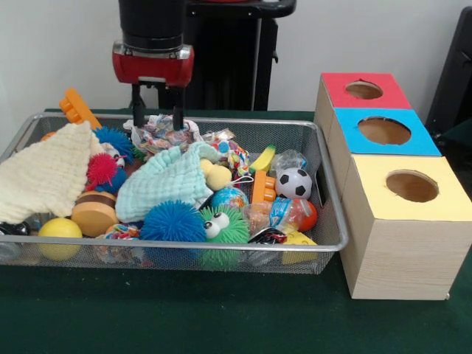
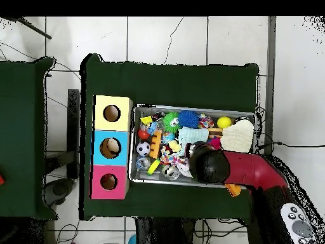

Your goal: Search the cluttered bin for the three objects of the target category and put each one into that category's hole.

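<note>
The gripper [image 1: 157,118] is hanging at upper centre of the front view, its fingers [image 1: 137,110] parted and holding nothing, directly above a crinkly clear packet [image 1: 158,133] lying against the wire bin's [image 1: 324,177] far wall. Which category is wanted is not showing. The overhead view is hiding the fingers under the arm [image 2: 244,170] but showing all three box holes [image 2: 109,147].

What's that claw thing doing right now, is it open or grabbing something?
Gripper: open, fingers spread apart, holding nothing; it hangs over the crinkly candy bag at the back of the wire bin.
</note>
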`<state>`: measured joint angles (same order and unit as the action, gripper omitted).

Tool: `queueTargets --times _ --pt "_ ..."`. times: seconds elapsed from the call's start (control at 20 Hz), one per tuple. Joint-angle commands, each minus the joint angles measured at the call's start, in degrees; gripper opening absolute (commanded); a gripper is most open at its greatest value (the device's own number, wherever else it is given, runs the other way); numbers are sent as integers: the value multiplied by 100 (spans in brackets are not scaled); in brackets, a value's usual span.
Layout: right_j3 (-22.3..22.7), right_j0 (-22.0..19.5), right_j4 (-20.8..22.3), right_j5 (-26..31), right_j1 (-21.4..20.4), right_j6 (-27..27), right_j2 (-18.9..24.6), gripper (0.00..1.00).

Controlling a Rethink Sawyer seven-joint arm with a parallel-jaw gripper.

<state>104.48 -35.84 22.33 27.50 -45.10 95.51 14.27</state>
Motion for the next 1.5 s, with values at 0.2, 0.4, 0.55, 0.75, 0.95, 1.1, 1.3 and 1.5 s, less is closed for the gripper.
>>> queueTargets --times 0.2,0.4,0.55,0.75,0.95,1.1,1.3,1.5 --pt "72 219 280 646 -150 -654 623 100" --pt "155 156 448 463 -55 -906 837 100" --pt "259 -33 643 262 43 -1210 1094 100" --pt "376 -274 975 190 118 -1596 1440 100" --pt "424 -402 1311 145 153 -1603 1681 100" --pt "435 -526 1553 150 181 -1665 1849 100" --pt "529 -735 1875 201 139 -1868 2095 100" --pt "616 -844 2162 248 99 -2006 2288 100"
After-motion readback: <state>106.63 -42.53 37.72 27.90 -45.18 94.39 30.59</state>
